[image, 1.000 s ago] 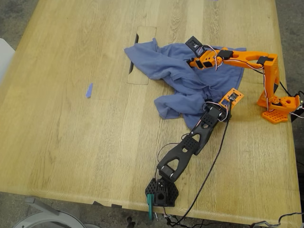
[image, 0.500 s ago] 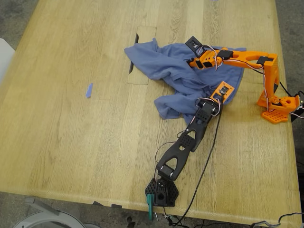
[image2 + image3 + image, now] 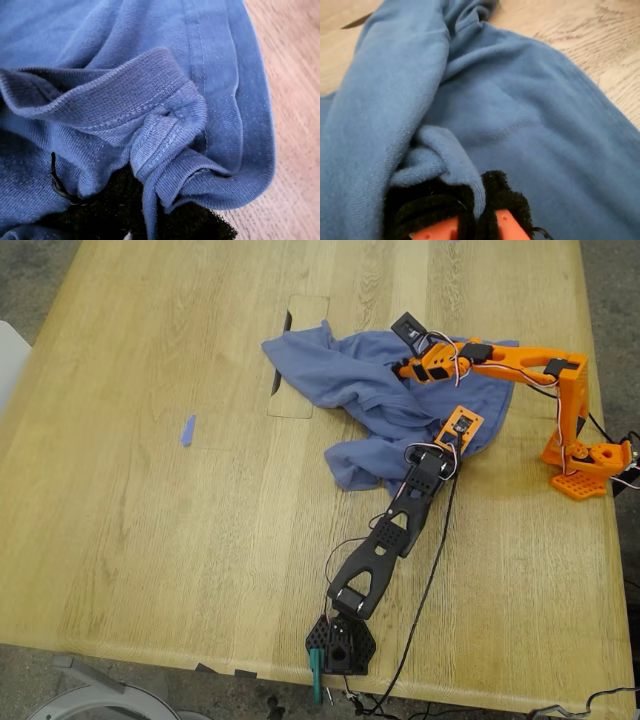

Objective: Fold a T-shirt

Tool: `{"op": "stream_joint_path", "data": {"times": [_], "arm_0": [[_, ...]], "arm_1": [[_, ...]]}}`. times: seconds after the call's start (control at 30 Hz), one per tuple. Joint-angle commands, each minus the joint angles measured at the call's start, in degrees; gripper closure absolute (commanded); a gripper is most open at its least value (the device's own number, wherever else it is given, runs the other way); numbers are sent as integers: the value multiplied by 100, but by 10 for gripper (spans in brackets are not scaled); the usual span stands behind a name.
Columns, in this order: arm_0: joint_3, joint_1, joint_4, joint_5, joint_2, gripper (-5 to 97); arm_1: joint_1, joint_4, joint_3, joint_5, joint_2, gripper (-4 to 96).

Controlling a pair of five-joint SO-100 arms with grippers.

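While the T-shirt (image 3: 400,405) lies crumpled at the exterior view's upper right on the worktop (image 3: 150,520), my first gripper (image 3: 145,220), jaws pinching its ribbed hem, has shifted toward the frame's upper left; my second gripper (image 3: 472,220) stays pinching a fold.

wooden table (image 3: 150,540), crumpled T-shirt (image 3: 350,390), blue scrap (image 3: 187,430)

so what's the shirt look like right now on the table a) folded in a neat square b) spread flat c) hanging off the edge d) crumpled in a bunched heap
d: the T-shirt lies bunched and wrinkled on the table, well inside its edges.
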Motion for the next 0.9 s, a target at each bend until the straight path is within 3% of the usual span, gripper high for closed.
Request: {"op": "stream_joint_path", "data": {"times": [0.0, 0.87], "arm_0": [[-158, -387, 167, -176, 413, 918], [-149, -1063, 1371, -149, 2769, 918]], "arm_1": [[-26, -26, -9, -9, 598, 916], [-483, -308, 659, -9, 1960, 916]]}}
